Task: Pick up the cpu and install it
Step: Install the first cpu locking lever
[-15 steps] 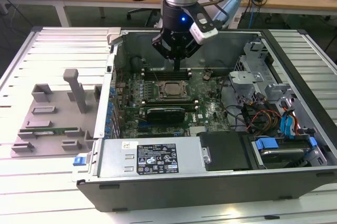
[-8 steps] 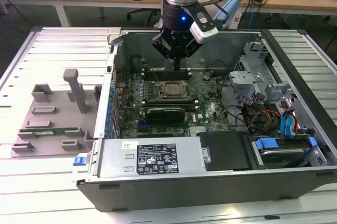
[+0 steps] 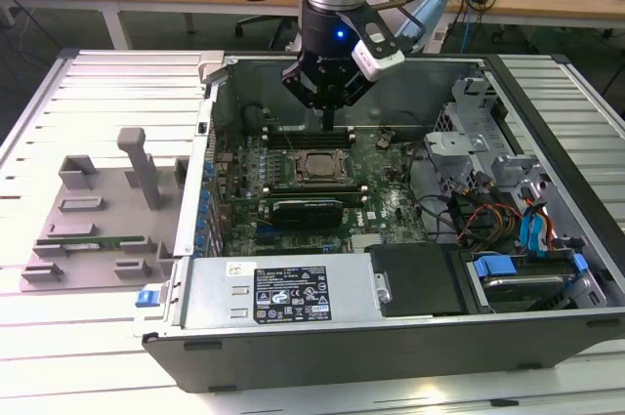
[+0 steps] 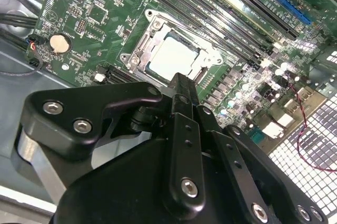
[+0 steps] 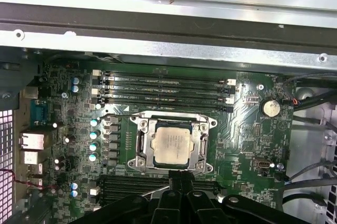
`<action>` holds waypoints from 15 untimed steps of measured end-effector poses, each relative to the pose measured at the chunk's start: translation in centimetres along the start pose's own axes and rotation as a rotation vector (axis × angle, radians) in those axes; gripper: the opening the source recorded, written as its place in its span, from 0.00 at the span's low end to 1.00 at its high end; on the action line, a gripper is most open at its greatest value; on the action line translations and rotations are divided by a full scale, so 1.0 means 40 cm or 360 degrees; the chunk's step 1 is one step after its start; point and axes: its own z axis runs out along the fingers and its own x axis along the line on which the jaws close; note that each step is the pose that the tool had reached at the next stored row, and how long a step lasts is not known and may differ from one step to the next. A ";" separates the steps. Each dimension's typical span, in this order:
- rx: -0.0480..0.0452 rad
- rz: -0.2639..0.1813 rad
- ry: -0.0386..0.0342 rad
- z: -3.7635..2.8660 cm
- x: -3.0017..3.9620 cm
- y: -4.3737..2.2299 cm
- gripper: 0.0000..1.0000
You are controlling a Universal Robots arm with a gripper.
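The cpu (image 3: pixel 311 166) lies flat in the metal socket frame (image 3: pixel 337 154) in the middle of the green motherboard (image 3: pixel 391 205), inside the open computer case. Its silver-grey top shows in both wrist views (image 4: pixel 172 58) (image 5: pixel 172 146). My gripper (image 3: pixel 327 122) hangs a little above the board, just behind the socket as the exterior view sees it. Its black fingers (image 4: pixel 181 87) are pressed together with nothing between them. In the first wrist view my gripper (image 5: pixel 179 178) has its tip at the socket frame's (image 5: pixel 142 145) edge, apart from the chip.
Memory slots (image 5: pixel 163 89) run alongside the socket. The case wall (image 3: pixel 210 132) rises on the exterior view's left, with a grey fixture tray (image 3: pixel 98 220) beyond it. A drive cage (image 3: pixel 488 142), cables (image 3: pixel 479 215) and a black power unit (image 3: pixel 415 278) are on the right.
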 end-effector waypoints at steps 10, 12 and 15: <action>0.0019 -0.0001 0.0001 -0.023 -0.001 0.003 0.11; 0.0019 0.0000 0.0001 -0.023 0.000 0.003 0.11; 0.0019 -0.0001 0.0001 -0.023 0.018 0.005 0.11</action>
